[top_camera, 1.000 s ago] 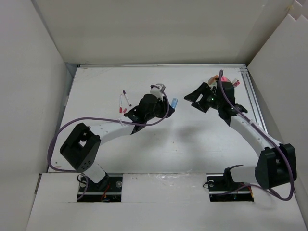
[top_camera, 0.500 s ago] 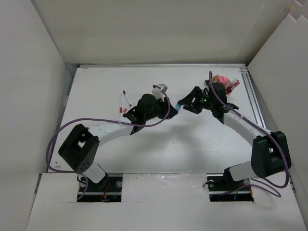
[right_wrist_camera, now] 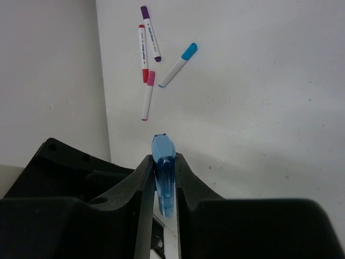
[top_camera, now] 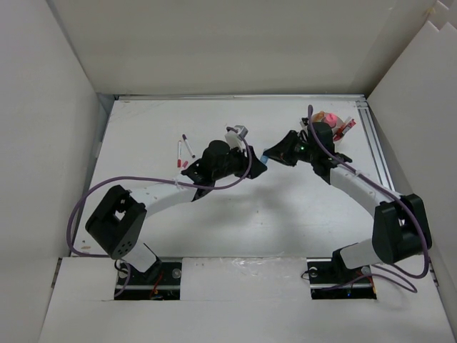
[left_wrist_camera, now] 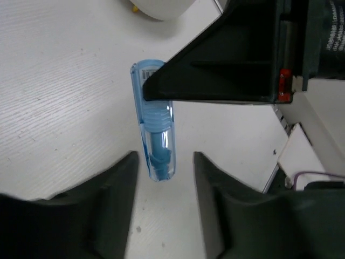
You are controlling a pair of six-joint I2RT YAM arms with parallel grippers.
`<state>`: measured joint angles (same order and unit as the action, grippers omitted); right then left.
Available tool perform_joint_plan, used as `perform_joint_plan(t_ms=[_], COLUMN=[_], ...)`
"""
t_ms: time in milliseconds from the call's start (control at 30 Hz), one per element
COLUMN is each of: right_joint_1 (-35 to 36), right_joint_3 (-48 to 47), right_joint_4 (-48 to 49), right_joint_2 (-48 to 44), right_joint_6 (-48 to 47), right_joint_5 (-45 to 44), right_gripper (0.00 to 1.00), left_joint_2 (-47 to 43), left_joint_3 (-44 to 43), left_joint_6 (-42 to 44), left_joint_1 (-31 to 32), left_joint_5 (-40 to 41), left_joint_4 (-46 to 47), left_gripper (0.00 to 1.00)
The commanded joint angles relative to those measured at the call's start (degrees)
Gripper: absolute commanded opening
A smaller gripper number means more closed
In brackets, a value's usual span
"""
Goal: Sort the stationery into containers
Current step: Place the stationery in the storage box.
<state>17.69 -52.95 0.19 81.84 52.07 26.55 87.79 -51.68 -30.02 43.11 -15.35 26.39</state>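
Faced off mid-scene, tip to tip, around a translucent blue marker [top_camera: 265, 156]. Revealed, from the right wrist only, the right gripper [right_wrist_camera: 163, 160] pinched narrow on that marker, with four loose pens [right_wrist_camera: 153, 70] lying flat beyond, to the far left. Revealed, from the left wrist only, the left gripper [left_wrist_camera: 163, 162] parted either side of the marker's free end, touching nothing. Placed, from overhead, pink and red stationery [top_camera: 341, 123] at the far right edge.
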Motion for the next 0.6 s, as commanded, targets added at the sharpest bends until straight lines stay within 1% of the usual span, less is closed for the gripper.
perform_joint_plan(t_ms=[0, 67, 100, 133, 233, 300, 400, 433, 467, 533, 567], right_joint_1=[0.3, -1.1, -2.1, -2.7, -5.6, -7.7, -11.8, -12.8, -14.9, -16.8, -18.1], right_joint_3=[-1.7, -3.0, -3.0, -4.6, -7.2, -10.5, -15.4, -16.8, -18.4, -23.4, -24.8], right_joint_4=[2.8, 2.8, 2.8, 2.8, 1.8, -0.1, -3.4, -4.6, -5.9, -9.9, -10.8], right_joint_2=[0.4, -0.1, -0.1, -0.1, -0.6, 0.0, 1.3, 2.0, 2.0, 4.2, 5.0], right_joint_6=[0.6, 1.3, 1.3, 1.3, 1.3, 1.3, 1.3, 1.3, 1.3, 0.8, 0.7], right_joint_5=[-1.9, -1.9, -1.9, -1.9, -2.5, -3.3, -7.5, -10.0, -15.8, -22.6, -29.7], right_gripper=[0.03, 0.02, 0.02, 0.02, 0.02, 0.02, 0.02, 0.02, 0.02, 0.02, 0.02], left_joint_2=[-2.1, -2.1, -2.1, -2.8, -5.5, -6.8, -9.4, -10.0, -10.5, -11.4, -12.0], left_joint_3=[-0.1, -0.6, -1.2, -1.2, 0.5, 1.3, 3.2, 3.9, 5.3, 6.6, 7.7], left_joint_6=[0.5, 0.5, 1.3, 1.9, 2.6, 3.2, 4.6, 5.3, 5.3, 6.4, 6.4], left_joint_1=[0.1, 0.1, 0.1, 0.1, 0.1, 0.1, 0.1, 0.1, 0.1, 0.1, 0.1], left_joint_5=[-1.9, -1.3, 0.4, 1.1, 5.1, 6.9, 10.1, 11.4, 12.1, 12.9, 13.7], left_joint_4=[4.9, 4.9, 3.3, 2.8, 2.8, 2.0, 0.5, 0.0, 0.0, 0.0, 0.0], left_gripper=[0.48, 0.66, 0.76, 0.78, 0.83, 0.83, 0.84, 0.84, 0.84, 0.85, 0.85])
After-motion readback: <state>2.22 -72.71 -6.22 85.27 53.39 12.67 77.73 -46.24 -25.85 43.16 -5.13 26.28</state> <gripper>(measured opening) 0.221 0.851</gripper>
